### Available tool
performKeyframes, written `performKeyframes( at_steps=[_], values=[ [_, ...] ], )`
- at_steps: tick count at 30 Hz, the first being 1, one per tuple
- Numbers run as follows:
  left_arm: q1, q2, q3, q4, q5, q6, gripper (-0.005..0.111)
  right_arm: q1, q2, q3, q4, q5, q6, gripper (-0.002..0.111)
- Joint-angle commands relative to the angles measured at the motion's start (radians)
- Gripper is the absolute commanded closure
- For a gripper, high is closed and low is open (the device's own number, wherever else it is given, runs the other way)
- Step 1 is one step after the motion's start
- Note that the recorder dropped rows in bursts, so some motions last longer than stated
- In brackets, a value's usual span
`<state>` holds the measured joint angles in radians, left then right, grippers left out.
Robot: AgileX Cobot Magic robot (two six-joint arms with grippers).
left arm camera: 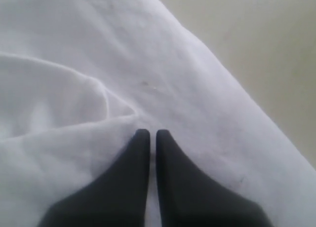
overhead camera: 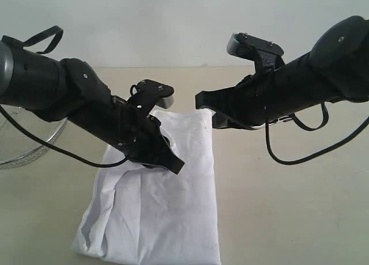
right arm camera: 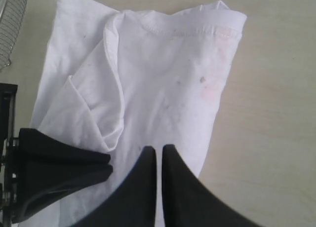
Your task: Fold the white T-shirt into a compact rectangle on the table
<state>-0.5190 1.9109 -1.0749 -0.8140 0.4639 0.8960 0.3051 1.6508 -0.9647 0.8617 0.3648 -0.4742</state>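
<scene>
White T-shirt (overhead camera: 167,213): folded into a long panel, flat on the middle of the desk, one end nearest the camera.
Desk (overhead camera: 288,219): pale beige.
Left gripper (overhead camera: 176,166): jaws pressed together, empty, over the shirt's left-centre.
Right gripper (overhead camera: 202,99): jaws pressed together, empty, above the shirt's far edge.
Wire basket (overhead camera: 29,144): far left.

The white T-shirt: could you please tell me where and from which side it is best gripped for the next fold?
Probably the short stitched end of the white T-shirt, pinched at its two corners, coming in low from beyond that edge. The shirt lies flat on the table as a long strip, so its layers meet there and could be carried over lengthwise.
</scene>
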Motion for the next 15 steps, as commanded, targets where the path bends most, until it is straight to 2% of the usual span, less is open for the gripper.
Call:
performKeyframes(
  at_steps=[1,7,15],
  values=[
    [-0.002,0.0,-0.004,0.163,-0.04,-0.131,0.102,-0.006,-0.012,0.006,-0.006,0.007,-0.01,0.108],
    [0.015,-0.013,-0.004,0.507,-0.045,-0.427,0.102,-0.006,-0.012,0.006,-0.009,0.008,-0.019,0.108],
    [0.057,-0.113,-0.004,0.793,-0.043,-0.673,0.102,-0.006,-0.012,0.006,-0.009,0.005,-0.03,0.108]
  ],
)
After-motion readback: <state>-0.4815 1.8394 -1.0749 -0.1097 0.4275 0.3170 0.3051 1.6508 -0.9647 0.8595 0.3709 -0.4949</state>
